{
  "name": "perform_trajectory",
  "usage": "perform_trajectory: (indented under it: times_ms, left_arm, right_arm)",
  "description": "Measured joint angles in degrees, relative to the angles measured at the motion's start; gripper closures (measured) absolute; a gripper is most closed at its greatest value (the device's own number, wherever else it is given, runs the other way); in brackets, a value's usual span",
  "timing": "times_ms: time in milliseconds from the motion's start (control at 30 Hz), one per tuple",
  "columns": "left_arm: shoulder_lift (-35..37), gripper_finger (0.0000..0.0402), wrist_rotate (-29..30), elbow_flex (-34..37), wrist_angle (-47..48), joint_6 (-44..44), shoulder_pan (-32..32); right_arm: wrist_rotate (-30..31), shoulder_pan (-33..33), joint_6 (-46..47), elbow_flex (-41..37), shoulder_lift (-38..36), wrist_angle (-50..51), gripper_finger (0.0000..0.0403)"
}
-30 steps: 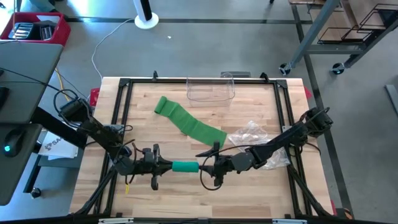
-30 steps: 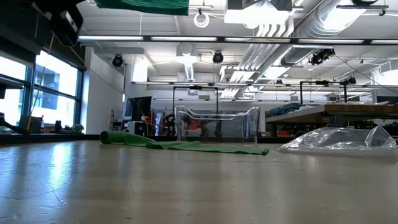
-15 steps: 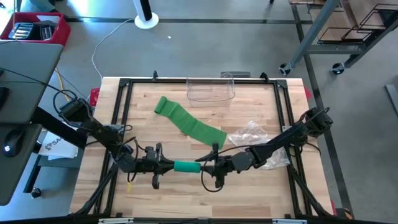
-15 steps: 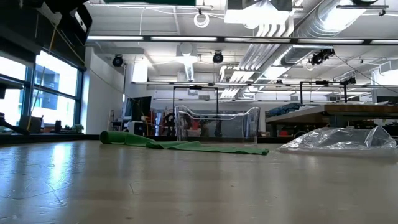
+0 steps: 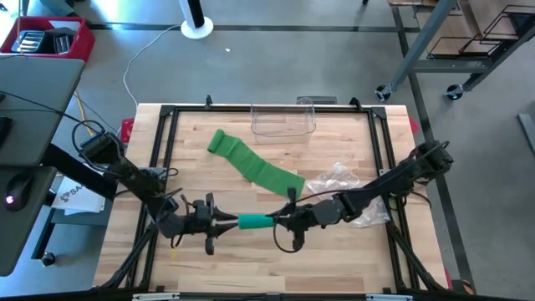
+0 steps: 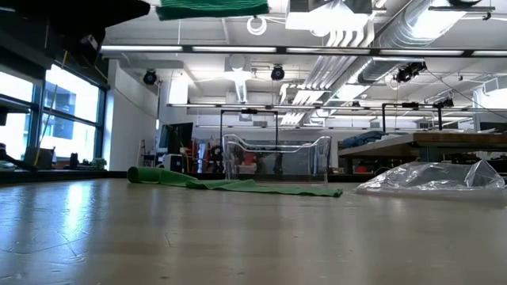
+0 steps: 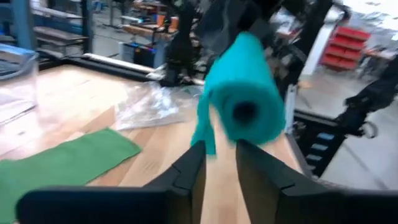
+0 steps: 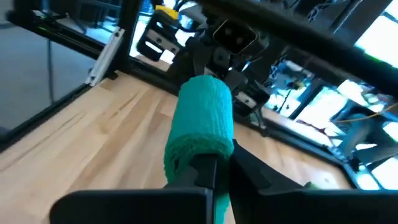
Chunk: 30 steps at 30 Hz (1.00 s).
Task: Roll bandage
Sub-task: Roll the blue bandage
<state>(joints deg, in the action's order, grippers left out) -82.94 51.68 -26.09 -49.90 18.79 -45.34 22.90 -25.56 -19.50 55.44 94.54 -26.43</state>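
**Roll handed to the right gripper, separate bandage still flat**

Since a second ago the right gripper has gone from spread wide to pinched on the end of the green roll, and the roll has shifted slightly toward that side; the left gripper has eased its fingers apart. In the left wrist view its fingers stand slightly apart with the roll just beyond them, not clamped. In the right wrist view the roll's near end sits between that arm's fingers, which press in on it.

Progress, as a judgement: partly done. A tight cylinder is wound and held clear of the bench near its front edge, between the two grippers. Farther back, a long unrolled strip still lies flat, running diagonally toward the clear plastic container, with a small folded lump at its far end. That length is not part of the held roll. A crumpled clear bag lies to the right.

Writing: none readable on the roll, strip or container. Paper beside the bench is too small to read.
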Motion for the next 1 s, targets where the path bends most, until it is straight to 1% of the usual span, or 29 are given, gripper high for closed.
perform_trajectory:
  times_ms: [67,133,267,333,433,600,800,867,1000]
  left_arm:
    - [0.00,0.0299,1.68,0.00,-0.02,-1.05,-0.88]
    - [0.00,0.0290,2.00,-0.14,-0.68,-3.81,-1.40]
    - [0.00,0.0277,1.72,-2.38,-0.94,-13.91,-1.61]
    - [-0.02,0.0270,-0.05,-4.06,-0.93,-19.92,-1.38]
    - [-0.04,0.0258,-2.29,-6.83,-0.87,-26.33,-0.97]
    - [-0.24,0.0232,-3.77,-10.89,2.27,-31.68,-0.74]
    - [-0.24,0.0191,-5.08,-14.96,8.71,-37.50,-0.74]
    - [-0.30,0.0182,-4.27,-16.25,11.68,-39.65,-0.76]
    - [-2.40,0.0181,0.67,-18.34,12.81,-44.88,-0.70]
  right_arm:
    - [-3.62,0.81,1.80,0.00,-1.69,3.49,0.0392]
    - [-10.50,2.61,3.98,0.00,-2.81,6.39,0.0398]
    - [-30.13,7.41,7.12,0.00,-3.12,7.33,0.0397]
    - [-37.69,9.82,8.96,0.00,-2.99,6.73,0.0397]
    - [-43.91,12.78,11.18,-0.02,-2.81,6.08,0.0398]
    - [-49.93,16.00,14.84,-0.02,-2.79,3.60,0.0398]
    - [-50.87,17.57,20.15,-0.02,-2.79,1.59,0.0398]
    - [-50.93,17.77,21.35,-0.02,-2.79,1.20,0.0398]
    - [-50.93,17.74,22.16,-0.02,-2.79,1.26,0.0398]
